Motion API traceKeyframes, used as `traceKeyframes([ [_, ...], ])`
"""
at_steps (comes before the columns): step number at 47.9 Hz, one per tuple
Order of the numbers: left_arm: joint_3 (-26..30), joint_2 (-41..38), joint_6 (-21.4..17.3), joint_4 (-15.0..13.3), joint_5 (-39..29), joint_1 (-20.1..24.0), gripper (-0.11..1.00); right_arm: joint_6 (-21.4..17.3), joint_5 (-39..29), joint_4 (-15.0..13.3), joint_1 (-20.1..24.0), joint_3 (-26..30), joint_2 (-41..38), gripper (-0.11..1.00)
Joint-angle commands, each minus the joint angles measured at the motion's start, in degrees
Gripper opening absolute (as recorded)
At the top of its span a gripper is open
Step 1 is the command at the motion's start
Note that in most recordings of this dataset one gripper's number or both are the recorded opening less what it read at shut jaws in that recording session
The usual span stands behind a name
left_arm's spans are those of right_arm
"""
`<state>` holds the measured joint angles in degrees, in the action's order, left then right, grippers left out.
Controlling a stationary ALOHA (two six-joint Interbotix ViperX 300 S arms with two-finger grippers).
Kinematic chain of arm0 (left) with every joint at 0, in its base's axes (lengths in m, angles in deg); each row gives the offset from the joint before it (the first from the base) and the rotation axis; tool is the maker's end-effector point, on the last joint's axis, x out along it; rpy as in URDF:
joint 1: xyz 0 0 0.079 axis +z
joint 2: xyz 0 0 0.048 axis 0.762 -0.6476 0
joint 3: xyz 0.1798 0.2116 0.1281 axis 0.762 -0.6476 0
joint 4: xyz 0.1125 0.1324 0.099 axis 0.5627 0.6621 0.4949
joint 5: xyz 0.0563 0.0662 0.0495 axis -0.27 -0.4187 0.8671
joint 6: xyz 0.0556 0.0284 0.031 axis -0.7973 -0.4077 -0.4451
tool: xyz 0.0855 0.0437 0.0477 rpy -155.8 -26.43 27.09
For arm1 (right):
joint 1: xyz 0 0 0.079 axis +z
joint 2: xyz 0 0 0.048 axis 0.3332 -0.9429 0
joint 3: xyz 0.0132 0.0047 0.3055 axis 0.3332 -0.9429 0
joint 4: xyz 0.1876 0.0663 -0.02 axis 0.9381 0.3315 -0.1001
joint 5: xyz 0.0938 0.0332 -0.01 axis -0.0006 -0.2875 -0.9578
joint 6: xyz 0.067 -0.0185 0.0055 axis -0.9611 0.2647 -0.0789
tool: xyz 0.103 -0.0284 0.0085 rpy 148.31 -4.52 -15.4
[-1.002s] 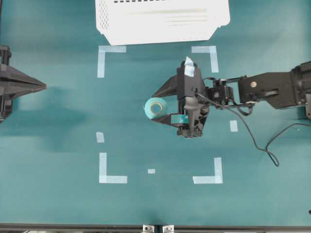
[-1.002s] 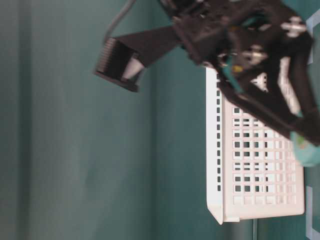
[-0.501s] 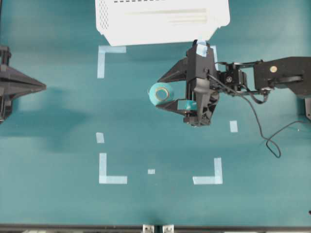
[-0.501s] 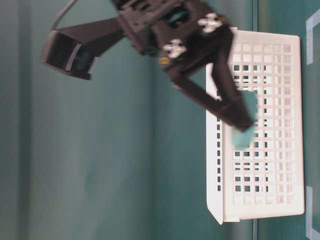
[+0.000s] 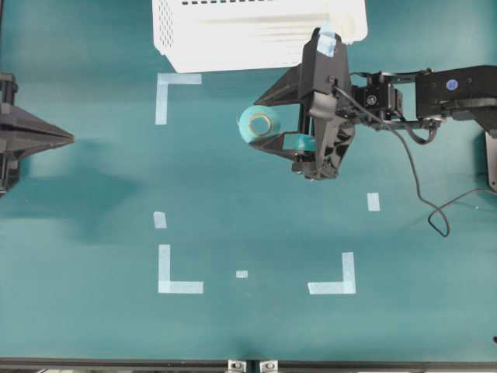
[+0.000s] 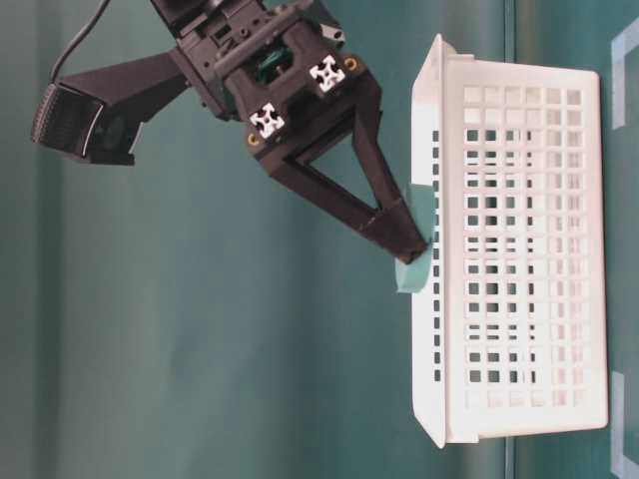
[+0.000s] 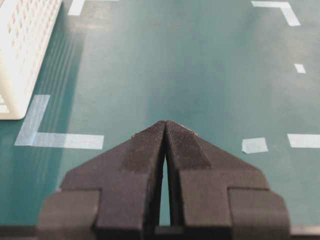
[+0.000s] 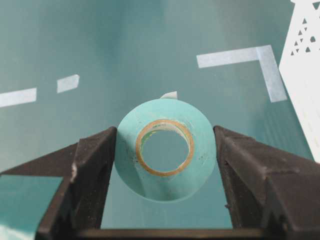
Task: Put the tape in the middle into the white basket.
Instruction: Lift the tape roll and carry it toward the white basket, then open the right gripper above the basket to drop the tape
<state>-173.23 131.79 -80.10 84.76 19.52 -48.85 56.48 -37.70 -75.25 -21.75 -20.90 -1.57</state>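
The turquoise tape point(image 5: 258, 124), a small roll with a tan core, hangs in the air between the fingers of my right gripper point(image 5: 259, 125), which is shut on it. In the right wrist view the tape point(image 8: 200, 165) is pinched on both sides, clear of the table. The white basket point(image 5: 256, 35) stands at the far edge, just beyond the gripper. From table level the tape point(image 6: 411, 274) is level with the basket's rim point(image 6: 431, 150). At the left edge of the table my left gripper point(image 5: 64, 138) rests shut with nothing in it, fingertips point(image 7: 172, 131) together.
Pale-blue corner marks point(image 5: 177, 79) point(image 5: 178, 286) point(image 5: 334, 286) and short strips point(image 5: 159, 220) point(image 5: 373, 202) lie flat on the teal table. The right arm's black cable point(image 5: 423, 202) loops over the table at right. The basket's corner point(image 7: 20, 50) shows in the left wrist view.
My right gripper has carried the tape up off the table and toward the white basket, from the marked square's middle to near the basket's front rim. The left arm has stayed still.
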Motion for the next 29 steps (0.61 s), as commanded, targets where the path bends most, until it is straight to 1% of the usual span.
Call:
traceKeyframes([
  [1, 0.7, -0.44, -0.09, -0.09, 0.53, 0.18, -0.11, 0.09, 0.09, -0.18, -0.62, 1.49, 1.49, 0.67],
  [11, 0.7, -0.44, -0.09, -0.09, 0.53, 0.18, -0.11, 0.18, 0.0, -0.97, -2.55, 1.49, 1.85, 0.67],
  [21, 0.7, -0.44, -0.09, -0.09, 0.53, 0.18, -0.11, 0.18, -1.58, -2.02, -6.86, 1.05, 3.16, 0.67],
  [29, 0.7, -0.44, -0.09, -0.09, 0.53, 0.18, -0.11, 0.18, -1.76, -2.02, -10.72, 0.44, 4.13, 0.67],
])
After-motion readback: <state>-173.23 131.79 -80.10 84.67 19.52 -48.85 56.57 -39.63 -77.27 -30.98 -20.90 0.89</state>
